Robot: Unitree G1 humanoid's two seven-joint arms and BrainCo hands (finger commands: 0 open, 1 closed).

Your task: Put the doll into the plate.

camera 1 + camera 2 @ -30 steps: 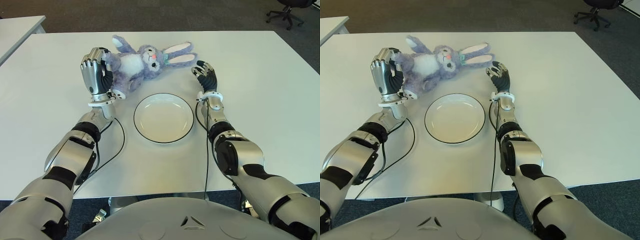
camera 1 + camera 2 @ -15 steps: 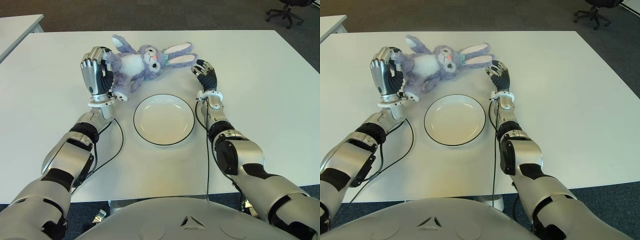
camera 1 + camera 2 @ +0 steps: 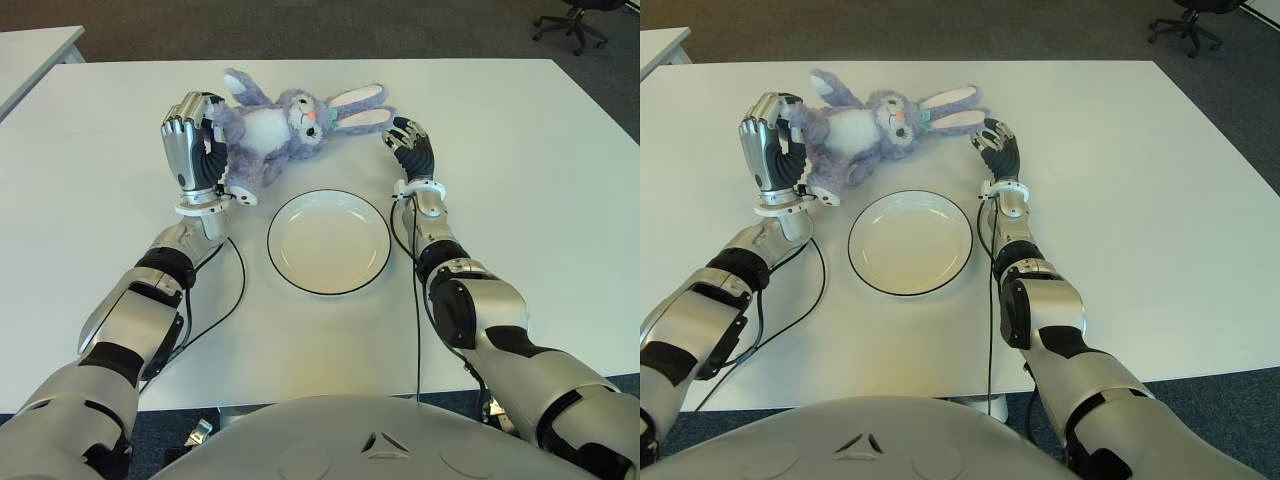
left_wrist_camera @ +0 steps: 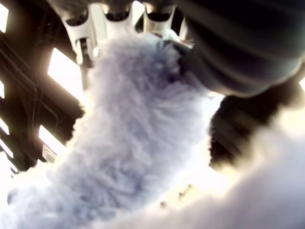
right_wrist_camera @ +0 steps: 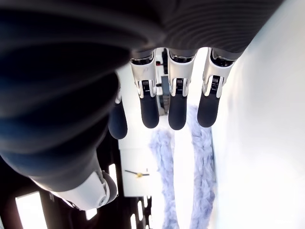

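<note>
Doll (image 3: 275,130): a purple plush rabbit with a white belly and long pink-lined ears, lying on its back across the far part of the tabletop (image 3: 520,200), beyond the plate and not in it.
Doll's lie: head and ears point toward the right hand, legs toward the left hand; one foot shows just below the left hand's fingers, near the plate's rim.
Left hand (image 3: 193,150): upright at the doll's leg end, back of the hand to the head camera.
Left fingers (image 3: 186,122): curled over the doll's purple limb; the left wrist view (image 4: 128,157) shows fur filling the palm with the fingertips closed around it.
Right hand (image 3: 412,152): just past the tips of the doll's ears, on the side away from the left hand.
Right fingers (image 5: 148,109): straight and side by side, slightly bent, holding nothing; the right wrist view shows the two ears (image 5: 202,157) lying beyond the fingertips, apart from them.
Plate (image 3: 329,285): white, round, with a dark rim, flat on the tabletop between the two forearms, nearer the robot than both sets of fingers.
Cables (image 3: 236,290): thin black leads running from each wrist along the tabletop beside the plate.
Office chair (image 3: 575,18): on the carpet beyond the tabletop's far corner, well apart from the right fingers.
</note>
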